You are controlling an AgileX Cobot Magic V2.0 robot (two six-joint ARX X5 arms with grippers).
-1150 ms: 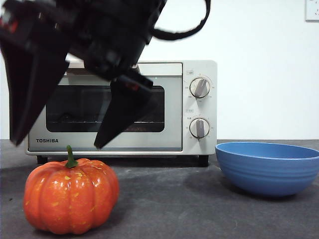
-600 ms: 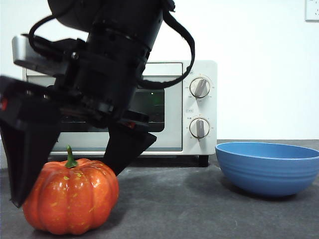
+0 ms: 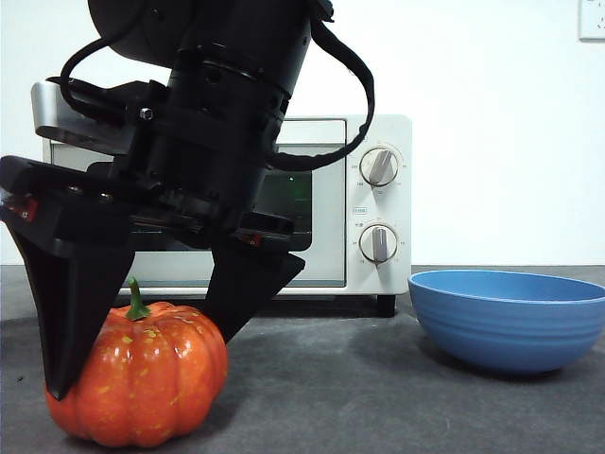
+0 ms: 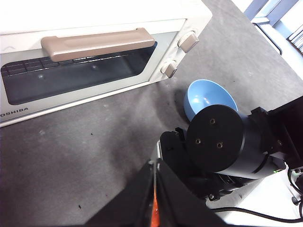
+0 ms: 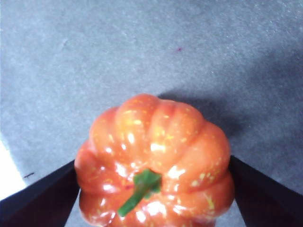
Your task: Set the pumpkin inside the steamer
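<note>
The orange pumpkin (image 3: 156,388) with a green stem sits on the dark table at the front left, in front of the cream-white steamer (image 3: 378,203). The steamer's glass door is closed; it also shows in the left wrist view (image 4: 94,19). My right gripper (image 3: 137,364) has come down from above, and its two black jaws press against the pumpkin's two sides. The right wrist view shows the pumpkin (image 5: 154,161) filling the gap of that gripper (image 5: 152,163). My left gripper (image 4: 154,163) is shut and empty, held high above the table.
A ribbed blue bowl (image 3: 510,317) stands at the right on the table, also seen in the left wrist view (image 4: 210,97). The right arm's round black body (image 4: 218,137) shows below the left wrist camera.
My right gripper came down over the pumpkin, and its jaws drew in against the pumpkin's sides. The pumpkin stays on the table.
</note>
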